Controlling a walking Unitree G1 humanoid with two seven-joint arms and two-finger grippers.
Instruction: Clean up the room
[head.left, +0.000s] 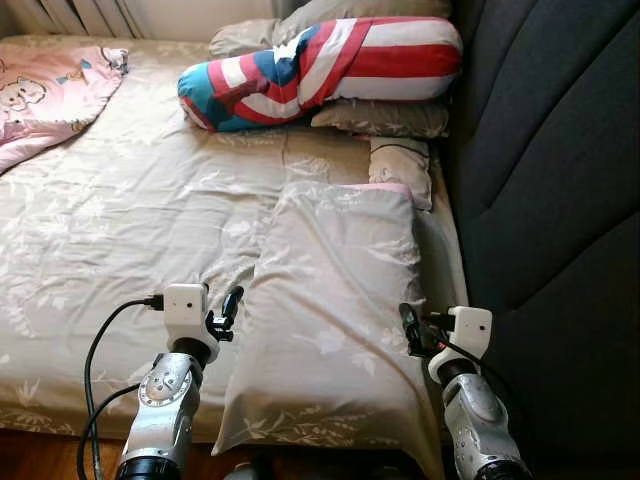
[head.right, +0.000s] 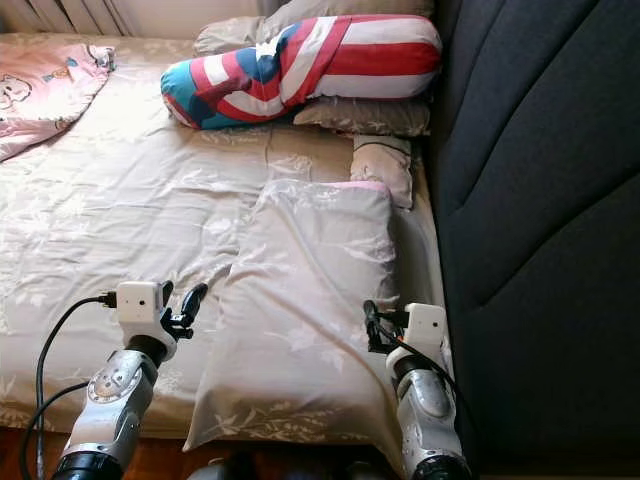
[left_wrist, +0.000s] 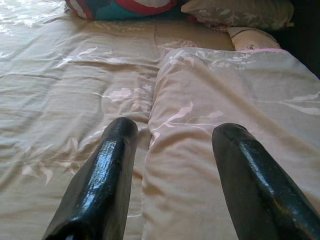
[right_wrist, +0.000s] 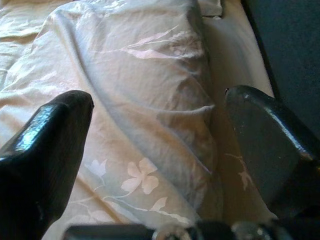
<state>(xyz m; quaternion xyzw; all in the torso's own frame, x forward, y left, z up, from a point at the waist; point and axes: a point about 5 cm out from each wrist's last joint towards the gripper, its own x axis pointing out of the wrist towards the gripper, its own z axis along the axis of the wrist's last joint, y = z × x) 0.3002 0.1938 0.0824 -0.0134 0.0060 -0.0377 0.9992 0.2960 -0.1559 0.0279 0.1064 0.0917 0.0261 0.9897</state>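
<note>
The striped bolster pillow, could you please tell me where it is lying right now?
The striped bolster pillow lies at the far end of the bed, toward the robot's right, resting on grey pillows beside the dark headboard.

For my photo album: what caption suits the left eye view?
Both open grippers, left gripper and right gripper, flank a beige floral pillow on the bed.

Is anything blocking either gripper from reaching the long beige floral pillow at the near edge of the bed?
Nothing visible does. The left gripper and right gripper, both open, flank the long beige floral pillow on the bed's leaf-patterned sheet, with only bare bedding between each gripper and the pillow's sides.
</note>
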